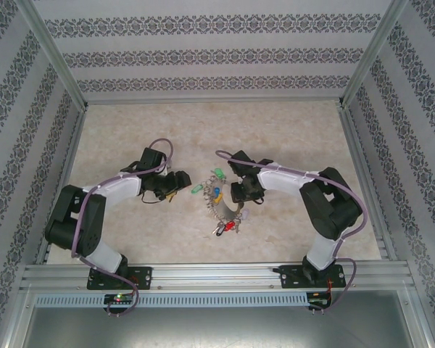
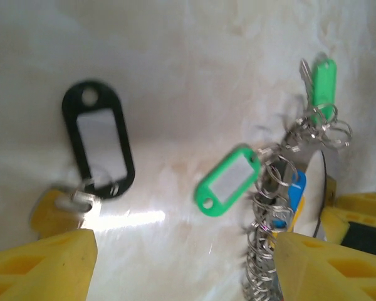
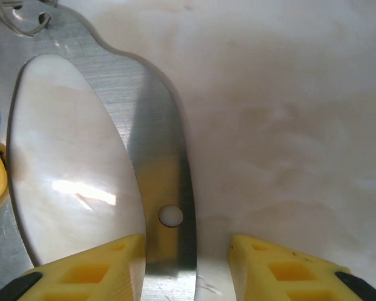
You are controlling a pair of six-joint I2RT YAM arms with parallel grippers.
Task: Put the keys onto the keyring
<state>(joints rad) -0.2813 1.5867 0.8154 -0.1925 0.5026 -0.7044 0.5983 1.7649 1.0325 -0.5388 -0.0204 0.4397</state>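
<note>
A separate key [image 2: 81, 202] with a black oval tag [image 2: 99, 139] lies flat on the table, its brass-coloured head at my left gripper's left finger [image 2: 44, 263]. My left gripper [image 2: 182, 269] is open and holds nothing. Its right finger [image 2: 332, 263] is beside the keyring's stack of small split rings [image 2: 262, 251]. The keyring [image 1: 219, 206] lies between the two grippers with green [image 2: 229, 182] and blue [image 2: 294, 188] tags on it. My right gripper [image 3: 182, 269] straddles the keyring's flat metal band [image 3: 169, 188]. The left pad sits at the band and the right pad stands apart from it.
The marble-patterned table [image 1: 290, 130] is walled in by patterned panels. A metal rail [image 1: 217, 275] runs along the near edge by both arm bases. Open table surface lies behind and to either side of the grippers.
</note>
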